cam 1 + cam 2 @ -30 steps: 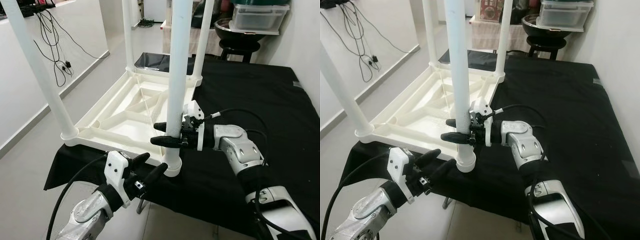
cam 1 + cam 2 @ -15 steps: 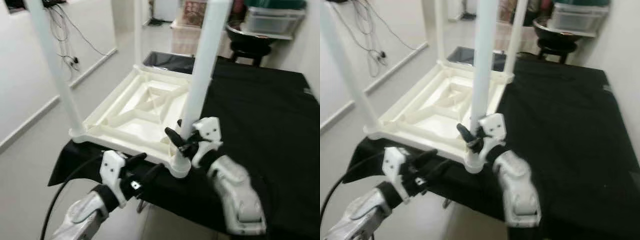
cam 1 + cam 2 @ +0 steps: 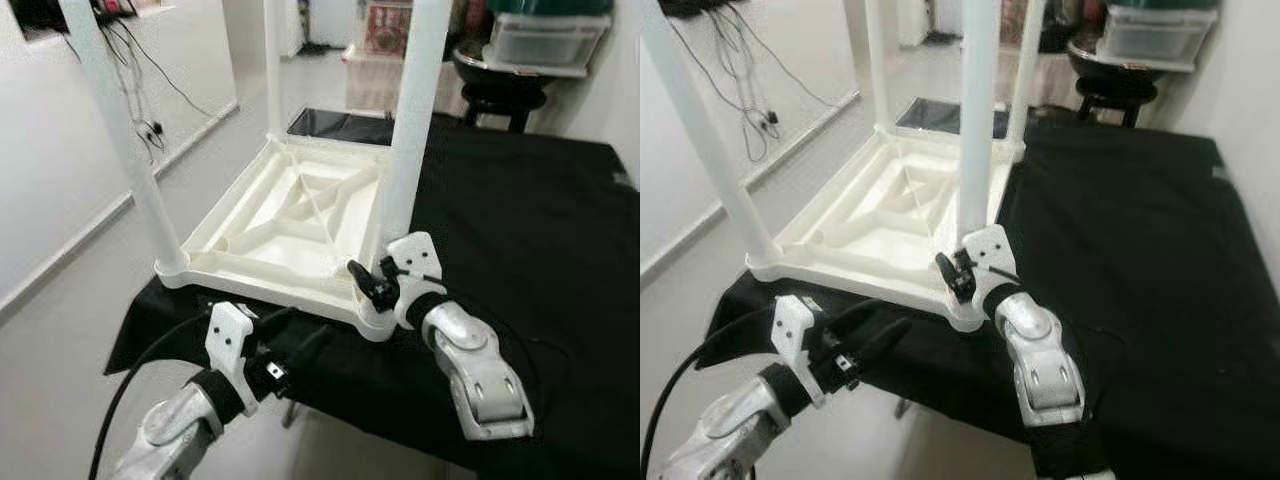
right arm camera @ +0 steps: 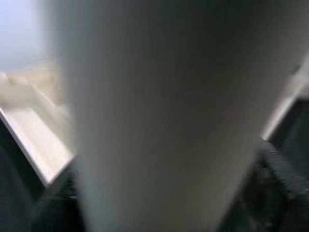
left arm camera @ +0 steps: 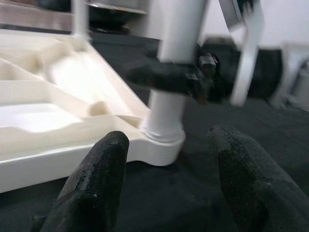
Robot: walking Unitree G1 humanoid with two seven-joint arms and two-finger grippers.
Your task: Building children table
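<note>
Four legs stood up; the right gripper (image 3: 372, 287) clamped the near table leg (image 3: 408, 160), the left gripper (image 3: 285, 335) gaped empty; over-twisting could tip the tabletop (image 3: 290, 215).

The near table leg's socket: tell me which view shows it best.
The left wrist view: the socket sits sharp and close, with the near leg rising from it and the right hand around the leg just above. Both eye views show it smaller, partly behind that hand. The right wrist view shows a blurred leg close up.
</note>
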